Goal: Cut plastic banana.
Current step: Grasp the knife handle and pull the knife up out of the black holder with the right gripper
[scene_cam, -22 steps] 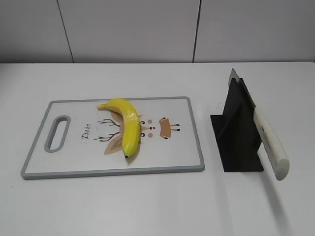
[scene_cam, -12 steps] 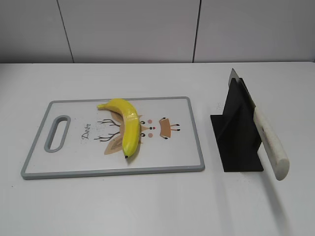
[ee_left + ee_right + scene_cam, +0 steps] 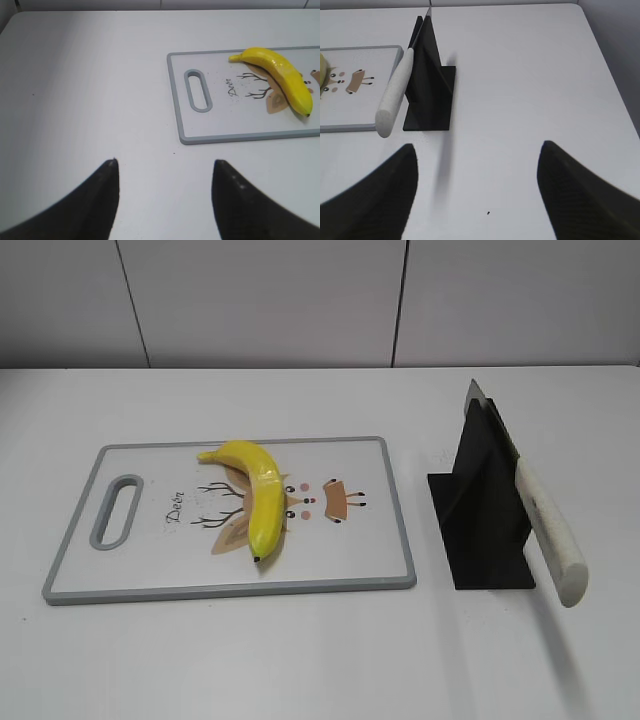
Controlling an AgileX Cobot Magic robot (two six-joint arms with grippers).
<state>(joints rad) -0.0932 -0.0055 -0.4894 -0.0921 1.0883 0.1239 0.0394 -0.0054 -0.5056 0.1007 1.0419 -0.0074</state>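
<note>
A whole yellow toy banana (image 3: 253,496) lies on a white cutting board (image 3: 380,560) with a grey rim, curving from about 11 o'clock down to 6 o'clock of the board's centre. To the board's 3 o'clock, just beside it, a knife (image 3: 545,525) with a white handle rests in a black stand (image 3: 480,510). Nothing is cut yet, and the knife sits untouched, so fetching it and slicing both appear to remain. The left claw (image 3: 165,167) and right claw (image 3: 477,150) hang spread wide and empty above bare table (image 3: 300,660). The board shows a cartoon deer face and the written word "Deer".
</note>
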